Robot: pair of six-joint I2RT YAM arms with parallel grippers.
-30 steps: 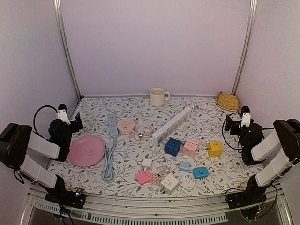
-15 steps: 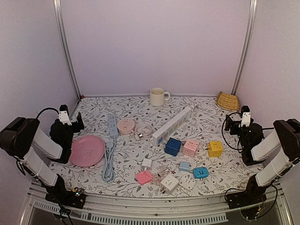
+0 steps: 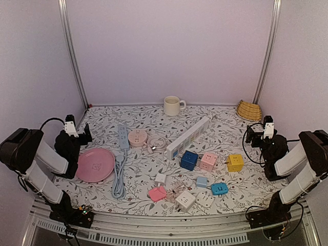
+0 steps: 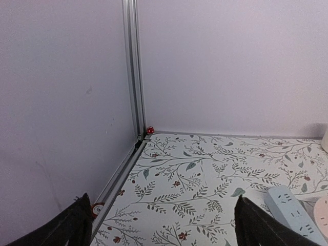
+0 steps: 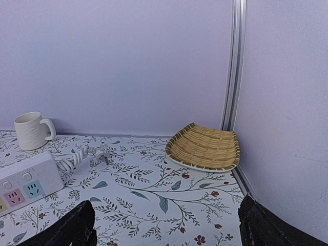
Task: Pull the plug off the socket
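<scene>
Several sockets and plugs lie on the floral table. A long white power strip (image 3: 188, 137) runs diagonally at the middle; it also shows in the right wrist view (image 5: 25, 184) with its coiled cord and loose plug (image 5: 82, 158). A blue power strip (image 3: 123, 137) and a round pink socket (image 3: 137, 137) lie to the left. Blue (image 3: 188, 160), pink (image 3: 208, 161) and yellow (image 3: 235, 162) cube sockets stand at the centre right. Small plugs and adapters lie near the front, among them a pink plug (image 3: 157, 193) and a white cube socket (image 3: 185, 200). I cannot tell which plug sits in a socket. My left gripper (image 3: 84, 134) (image 4: 164, 236) and right gripper (image 3: 251, 130) (image 5: 169, 230) are open and empty at the table's sides.
A pink plate (image 3: 95, 165) lies near the left gripper. A cream mug (image 3: 173, 105) stands at the back wall. A woven basket (image 3: 248, 110) (image 5: 205, 146) sits in the back right corner. Metal frame posts (image 4: 134, 72) stand at the back corners.
The left arm has shifted a little, its upper links rising and the wrist moving slightly right. The right arm and the objects have not moved.
</scene>
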